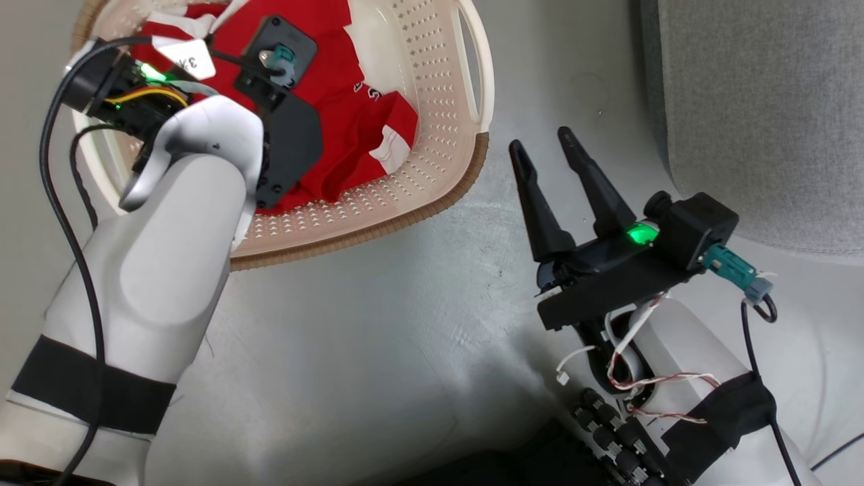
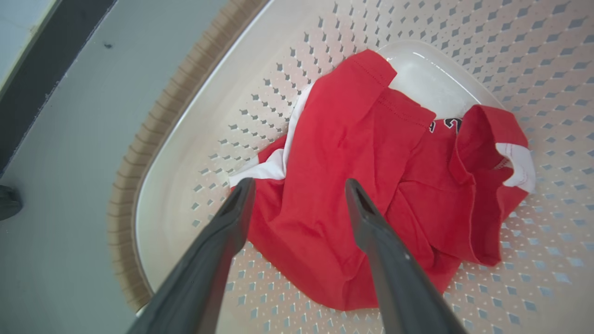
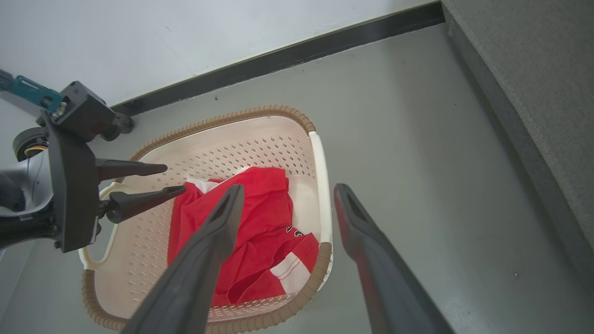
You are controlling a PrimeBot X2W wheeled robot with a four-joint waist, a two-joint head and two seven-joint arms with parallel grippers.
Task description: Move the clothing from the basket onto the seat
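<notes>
Closest in the head view, the pale left forearm (image 1: pixel 155 283) rises from the lower left and leans over the near brown rim of the basket (image 1: pixel 432 101). At the lower right the right claw (image 1: pixel 540 138) hangs above the bare grey floor (image 1: pixel 391 324), its two dark fingers spread apart with nothing between them, and its tips point up toward the strip of floor between the basket and the seat (image 1: pixel 763 101). A little farther on, the left claw (image 2: pixel 299 182) is inside the basket's opening, its fingers also parted and clamped on nothing. In its wrist view the tips hang over the near edge of the clothing (image 2: pixel 325 153), and whether they touch the cloth cannot be told. The clothing lies crumpled on the basket's bottom, a red heap with white trim along one edge, a white cuff on a folded part, and a scrap of black lettering showing between folds. Beside it a bare patch of the smooth cream bottom shows, with the perforated walls sloping up all round. The basket stands on the floor, and the grey fabric seat is off to the robot's right, well apart from it. Farthest off, the right wrist view shows a black skirting (image 3: pixel 278 60) where the floor meets a pale wall (image 3: pixel 185 28)
</notes>
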